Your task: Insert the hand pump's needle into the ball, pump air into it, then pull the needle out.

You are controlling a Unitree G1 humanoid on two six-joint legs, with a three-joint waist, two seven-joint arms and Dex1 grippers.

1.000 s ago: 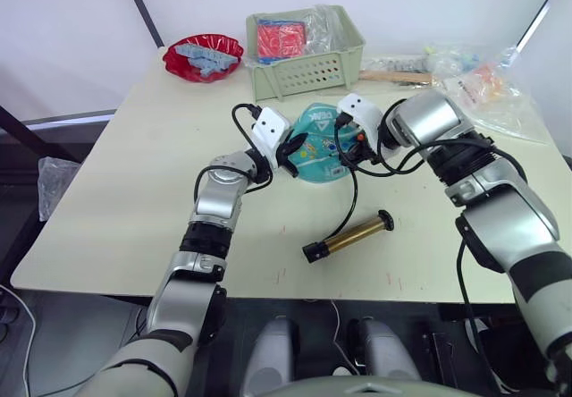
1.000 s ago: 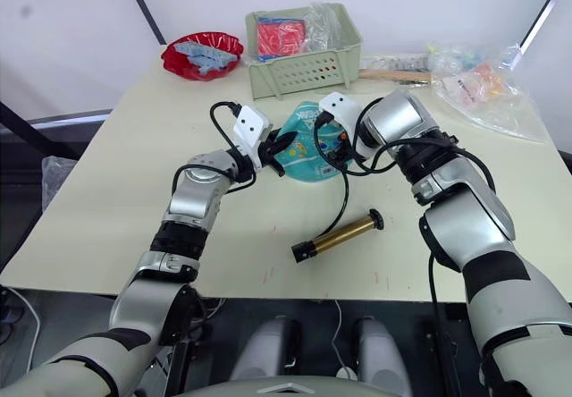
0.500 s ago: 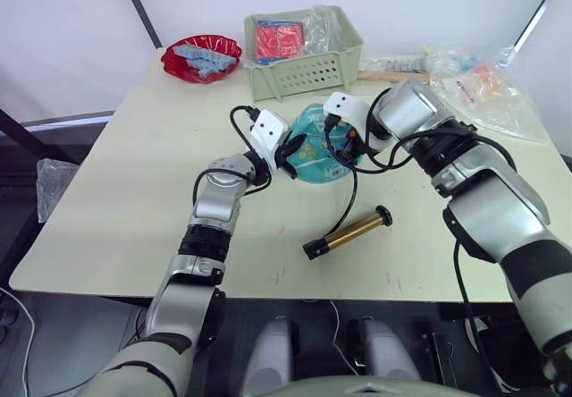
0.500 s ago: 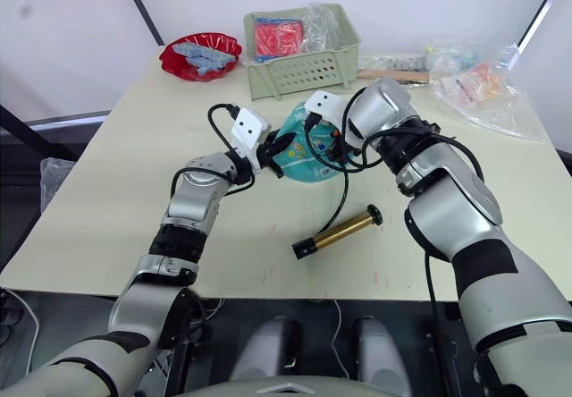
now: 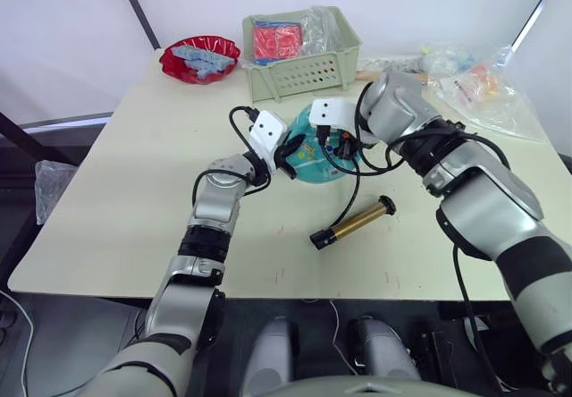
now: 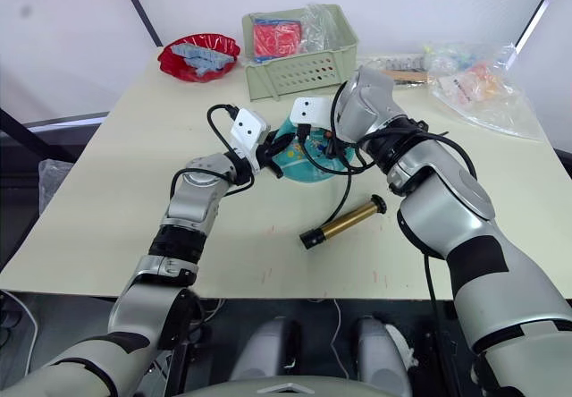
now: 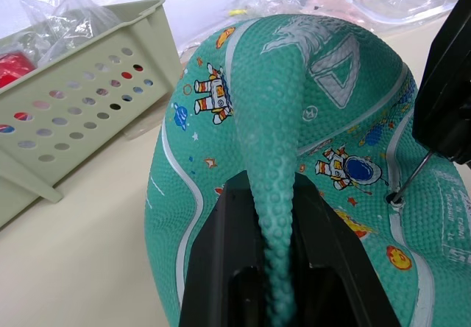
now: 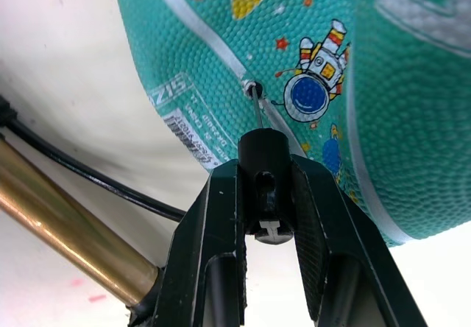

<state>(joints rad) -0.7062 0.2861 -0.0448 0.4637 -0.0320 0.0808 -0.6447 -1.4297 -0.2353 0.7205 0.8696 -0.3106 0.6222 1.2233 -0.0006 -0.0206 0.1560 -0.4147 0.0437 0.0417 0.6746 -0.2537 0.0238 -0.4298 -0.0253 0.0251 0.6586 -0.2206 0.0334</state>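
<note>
Pinching ball (image 7: 309,121) fold: left claw (image 7: 274,268) | right claw (image 8: 263,194) grips needle (image 8: 255,106) at valve

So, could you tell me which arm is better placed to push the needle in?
The right. Its tool is shut on the needle, whose tip sits at the ball valve. The left tool pinches a fold of the ball.

Needle (image 8: 255,104) tip hidden inside ball (image 8: 309,69)
</note>
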